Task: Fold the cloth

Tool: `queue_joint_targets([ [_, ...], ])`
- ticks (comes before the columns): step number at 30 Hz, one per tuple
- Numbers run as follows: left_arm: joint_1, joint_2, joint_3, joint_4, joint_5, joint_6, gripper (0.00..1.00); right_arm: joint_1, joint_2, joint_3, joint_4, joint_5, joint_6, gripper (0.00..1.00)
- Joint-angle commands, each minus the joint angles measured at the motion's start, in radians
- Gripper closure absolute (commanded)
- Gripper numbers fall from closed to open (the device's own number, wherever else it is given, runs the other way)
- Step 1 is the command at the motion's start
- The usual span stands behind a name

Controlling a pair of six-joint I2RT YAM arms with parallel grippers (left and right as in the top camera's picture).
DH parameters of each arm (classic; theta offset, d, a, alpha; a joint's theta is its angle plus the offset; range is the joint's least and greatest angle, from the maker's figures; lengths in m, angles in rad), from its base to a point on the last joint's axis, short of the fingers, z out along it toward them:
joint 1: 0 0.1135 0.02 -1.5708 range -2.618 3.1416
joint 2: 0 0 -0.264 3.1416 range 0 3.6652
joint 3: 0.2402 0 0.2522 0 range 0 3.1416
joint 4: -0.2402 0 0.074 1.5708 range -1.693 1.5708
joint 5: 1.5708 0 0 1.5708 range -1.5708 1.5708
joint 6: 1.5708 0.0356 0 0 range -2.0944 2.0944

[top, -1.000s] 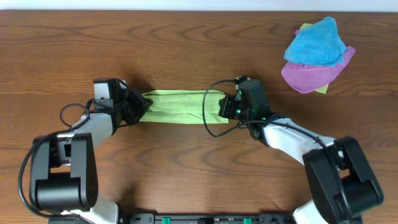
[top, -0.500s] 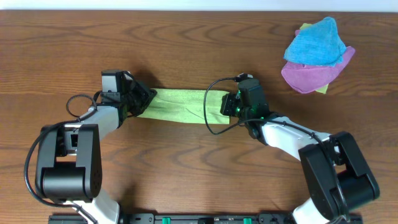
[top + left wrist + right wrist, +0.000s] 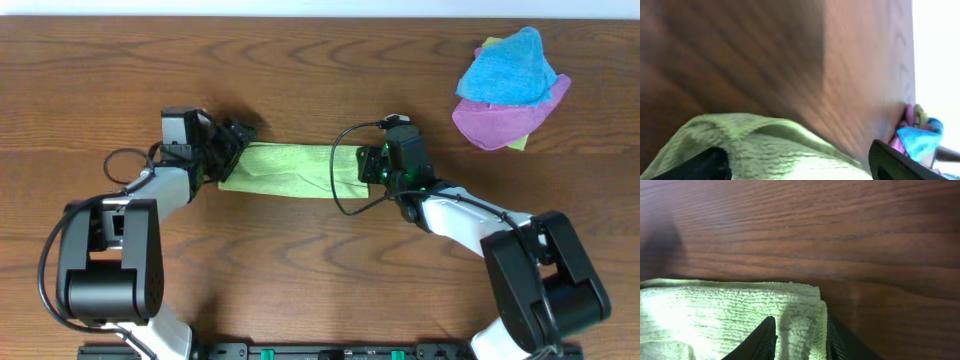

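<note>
The cloth (image 3: 290, 170) is a lime-green towel lying as a long folded strip across the middle of the table. My left gripper (image 3: 232, 150) is at its left end, open wide. In the left wrist view the cloth (image 3: 780, 145) lies slack between and below the spread jaws of the left gripper (image 3: 800, 169). My right gripper (image 3: 362, 166) is at the strip's right end. The right wrist view shows the right gripper (image 3: 801, 342) open a little, its jaws either side of a raised ridge at the corner of the cloth (image 3: 715, 315).
A bright blue cloth (image 3: 505, 65) lies heaped on a purple cloth (image 3: 500, 122) at the back right, also showing in the left wrist view (image 3: 917, 137). A black cable (image 3: 335, 190) loops over the towel's right end. Bare wood lies in front and behind.
The left gripper moved toward the back, then opened and let go of the cloth's left end. The right gripper's jaws have parted at the right end.
</note>
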Motion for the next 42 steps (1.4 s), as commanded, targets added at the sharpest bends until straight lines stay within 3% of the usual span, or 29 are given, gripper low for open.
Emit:
queue_joint_targets([
  [1, 0.018, 0.001, 0.064, -0.018, 0.042, 0.061, 0.12, -0.009, -0.076, 0.019, -0.013, -0.011, -0.017, 0.66],
  [8, 0.039, -0.033, 0.150, -0.146, 0.045, 0.117, 0.11, -0.011, -0.217, 0.019, -0.158, -0.014, -0.002, 0.64],
  [16, 0.039, -0.057, 0.160, -0.149, 0.072, 0.116, 0.10, 0.029, -0.249, 0.019, -0.258, -0.221, 0.022, 0.63],
  [21, 0.039, -0.057, 0.160, -0.186, 0.115, 0.117, 0.10, 0.095, -0.240, 0.019, -0.241, -0.218, 0.070, 0.62],
  [34, 0.037, -0.057, 0.159, -0.433, 0.029, 0.249, 0.09, 0.157, -0.126, 0.019, -0.148, -0.222, 0.215, 0.59],
  [42, -0.016, -0.044, 0.158, -0.433, -0.056, 0.228, 0.09, 0.157, -0.102, 0.019, -0.085, -0.211, 0.237, 0.60],
])
